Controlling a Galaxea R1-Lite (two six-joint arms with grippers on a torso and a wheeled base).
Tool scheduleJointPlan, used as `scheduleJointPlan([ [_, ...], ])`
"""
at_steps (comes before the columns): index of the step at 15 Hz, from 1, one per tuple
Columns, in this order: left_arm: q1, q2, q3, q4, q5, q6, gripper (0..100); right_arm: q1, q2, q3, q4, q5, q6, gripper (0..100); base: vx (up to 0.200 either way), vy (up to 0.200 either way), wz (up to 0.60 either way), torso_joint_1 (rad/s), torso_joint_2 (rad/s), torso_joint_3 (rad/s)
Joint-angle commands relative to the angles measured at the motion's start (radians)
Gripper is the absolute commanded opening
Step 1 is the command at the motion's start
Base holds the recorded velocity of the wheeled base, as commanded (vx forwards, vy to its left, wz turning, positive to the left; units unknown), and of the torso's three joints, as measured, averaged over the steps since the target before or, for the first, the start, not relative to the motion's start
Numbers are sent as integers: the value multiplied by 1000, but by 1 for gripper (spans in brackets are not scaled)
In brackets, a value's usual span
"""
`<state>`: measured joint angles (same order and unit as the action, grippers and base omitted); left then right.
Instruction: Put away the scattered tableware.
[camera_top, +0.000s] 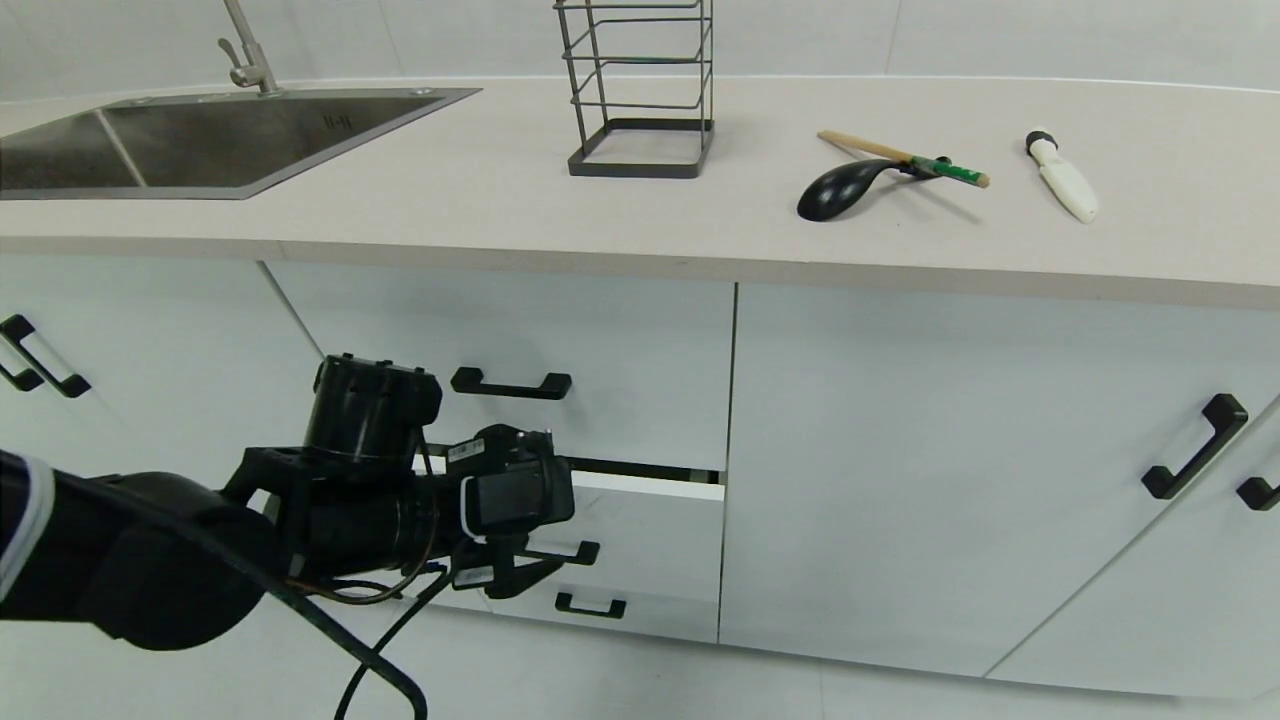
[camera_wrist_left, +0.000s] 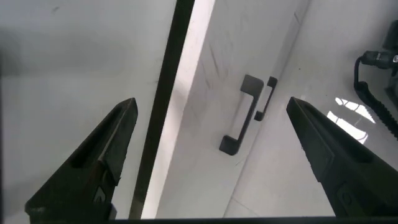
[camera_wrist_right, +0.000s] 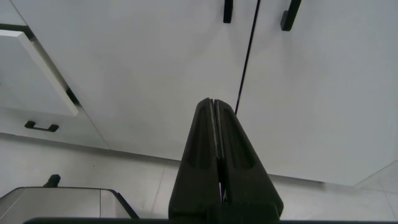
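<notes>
My left gripper (camera_wrist_left: 211, 102) is spread wide and empty before the drawer handle (camera_wrist_left: 239, 118). My right gripper (camera_wrist_right: 212, 109) is pinched closed, empty.

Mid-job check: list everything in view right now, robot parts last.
countertop: one, beige, above the cabinets.
sink: one, steel, countertop's left end.
faucet: one, metal, behind the sink.
wire rack: one, dark, mid-countertop, toward the back.
spoon: one, black, right of the wire rack.
chopsticks: count unclear, wood with green band, across the spoon's handle.
white utensil: one, white with black end, right of the spoon, apart.
cabinet fronts: several, white, below the countertop.
handles: several, black, on the cabinet fronts.
drawer: one, white, slightly open, below the wire rack.
left tool: one, black, open, facing the drawer's handle.
right tool: one, black, shut, facing a cabinet front.
</notes>
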<state>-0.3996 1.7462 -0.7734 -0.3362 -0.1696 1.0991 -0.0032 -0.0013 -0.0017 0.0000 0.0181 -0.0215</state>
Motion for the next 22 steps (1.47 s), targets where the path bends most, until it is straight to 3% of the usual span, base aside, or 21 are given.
scheduleJointPlan([
  [1, 5, 78, -18, -12, 1, 1, 100, 0, 1, 0, 0, 0, 0, 0, 0, 0, 0, 0, 0, 0],
  [4, 11, 145, -29, -107, 4, -4, 100, 0, 1, 0, 0, 0, 0, 0, 0, 0, 0, 0, 0, 0],
  [9, 13, 210, -67, -115, 1, -2, 100, 0, 1, 0, 0, 0, 0, 0, 0, 0, 0, 0, 0, 0],
  [15, 13, 193, -17, -110, -4, -2, 100, 0, 1, 0, 0, 0, 0, 0, 0, 0, 0, 0, 0, 0],
  [19, 13, 122, 77, -107, -8, -7, 100, 0, 1, 0, 0, 0, 0, 0, 0, 0, 0, 0, 0, 0],
  [22, -10, -31, 273, -106, -10, -4, 100, 0, 1, 0, 0, 0, 0, 0, 0, 0, 0, 0, 0, 0],
])
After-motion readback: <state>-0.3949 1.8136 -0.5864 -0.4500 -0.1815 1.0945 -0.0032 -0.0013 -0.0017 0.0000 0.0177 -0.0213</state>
